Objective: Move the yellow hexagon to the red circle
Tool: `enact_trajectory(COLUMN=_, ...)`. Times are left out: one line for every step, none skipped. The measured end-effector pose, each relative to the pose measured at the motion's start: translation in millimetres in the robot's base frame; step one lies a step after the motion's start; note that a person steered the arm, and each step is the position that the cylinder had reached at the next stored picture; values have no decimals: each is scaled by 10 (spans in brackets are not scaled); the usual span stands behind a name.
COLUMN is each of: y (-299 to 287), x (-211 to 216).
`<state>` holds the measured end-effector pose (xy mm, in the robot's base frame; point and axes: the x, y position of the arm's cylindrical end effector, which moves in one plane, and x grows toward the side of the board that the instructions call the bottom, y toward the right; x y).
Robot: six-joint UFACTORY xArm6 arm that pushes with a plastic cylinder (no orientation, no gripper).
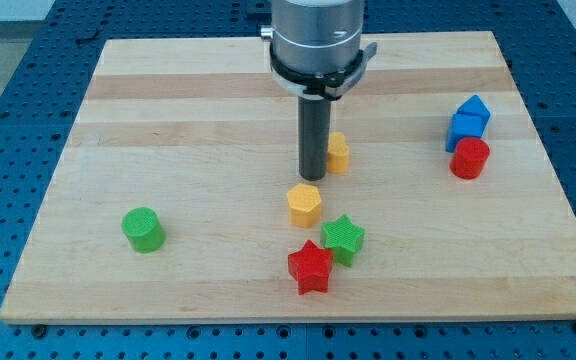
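Note:
The yellow hexagon (pixel 305 204) lies near the board's middle, a little toward the view's bottom. The red circle (pixel 469 158) is a red cylinder at the view's right, touching a blue block (pixel 467 122) just above it. My tip (pixel 313 178) is the lower end of the dark rod, low over the table just behind the yellow hexagon, very close to its far edge. A second yellow block (pixel 338 153) sits right of the rod, partly hidden behind it; its shape is unclear.
A green star (pixel 344 238) and a red star (pixel 311 266) lie touching just below the yellow hexagon. A green cylinder (pixel 143 229) stands at the view's left. The wooden board (pixel 188 110) ends in edges over a blue perforated base.

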<state>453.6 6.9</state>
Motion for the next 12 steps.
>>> enact_trajectory(y=-262, x=2)
enact_trajectory(y=-693, x=243)
enact_trajectory(y=-909, x=469)
enact_trajectory(y=-727, x=596)
enact_trajectory(y=-658, x=979)
enact_trajectory(y=-364, x=927)
enact_trajectory(y=215, x=479)
enact_trajectory(y=709, x=32)
enact_trajectory(y=775, x=-16)
enact_trajectory(y=429, x=145)
enact_trajectory(y=10, x=433)
enact_trajectory(y=-273, x=499)
